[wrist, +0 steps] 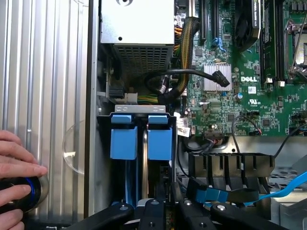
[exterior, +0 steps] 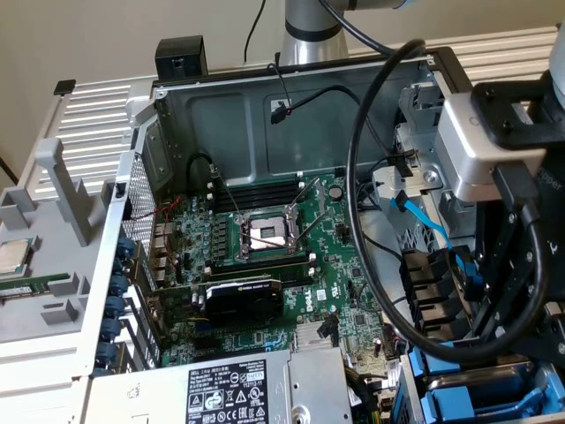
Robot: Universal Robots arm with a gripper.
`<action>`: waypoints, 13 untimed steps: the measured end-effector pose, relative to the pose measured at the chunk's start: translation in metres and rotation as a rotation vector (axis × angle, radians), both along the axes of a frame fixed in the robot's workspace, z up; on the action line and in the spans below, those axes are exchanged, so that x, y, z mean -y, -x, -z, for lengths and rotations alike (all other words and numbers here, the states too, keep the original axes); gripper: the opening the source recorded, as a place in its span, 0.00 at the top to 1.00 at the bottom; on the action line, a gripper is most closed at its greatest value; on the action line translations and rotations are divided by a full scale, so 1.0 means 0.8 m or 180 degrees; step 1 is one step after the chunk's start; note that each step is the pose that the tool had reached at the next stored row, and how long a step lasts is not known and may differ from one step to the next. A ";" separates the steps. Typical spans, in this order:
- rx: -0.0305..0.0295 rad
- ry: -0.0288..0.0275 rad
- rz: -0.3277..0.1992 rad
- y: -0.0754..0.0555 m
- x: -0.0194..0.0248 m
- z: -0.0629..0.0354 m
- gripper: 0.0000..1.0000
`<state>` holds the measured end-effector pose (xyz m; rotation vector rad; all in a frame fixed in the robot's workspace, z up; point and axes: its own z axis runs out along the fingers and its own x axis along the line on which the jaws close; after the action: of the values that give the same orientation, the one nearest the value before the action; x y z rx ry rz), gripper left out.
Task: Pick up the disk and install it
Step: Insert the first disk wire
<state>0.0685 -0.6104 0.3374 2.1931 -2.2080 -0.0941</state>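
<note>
Blue frame tabs (wrist: 123,136) flank the disk (wrist: 144,165), which stands edge-on in the drive bay (wrist: 106,143) beside the power supply (wrist: 136,21). The gripper (wrist: 152,210) appears pressed close on the disk's silver edge. Judged step: seating the disk. This calls for straight travel along the bay walls. Room is tight, with walls either side and a blue cable (wrist: 288,188) near. A hand (wrist: 17,177) rests outside the case.

Arm (exterior: 309,26) upright at back, gripper (wrist: 162,213) pointed downward, hanging low (exterior view's right)
</note>
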 end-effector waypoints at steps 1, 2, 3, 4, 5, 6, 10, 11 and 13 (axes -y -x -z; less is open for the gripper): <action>0.0000 0.0000 0.0000 0.000 0.0000 0.000 0.83; 0.0000 0.0000 0.0000 0.000 0.0000 0.000 0.83; 0.0001 0.0000 0.0001 0.000 0.0000 0.000 0.83; 0.0001 0.0000 0.0001 0.000 0.0000 0.001 0.83; 0.0002 0.0000 0.0001 0.000 0.0000 0.001 0.83; 0.0002 0.0000 0.0001 0.000 0.0000 0.001 0.83; 0.0004 0.0000 0.0002 0.000 0.0000 0.001 0.83; 0.0004 0.0000 0.0002 0.000 0.0000 0.001 0.83; 0.0005 0.0000 0.0002 0.000 0.0000 0.002 0.83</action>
<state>0.0686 -0.6104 0.3361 2.1932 -2.2096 -0.0924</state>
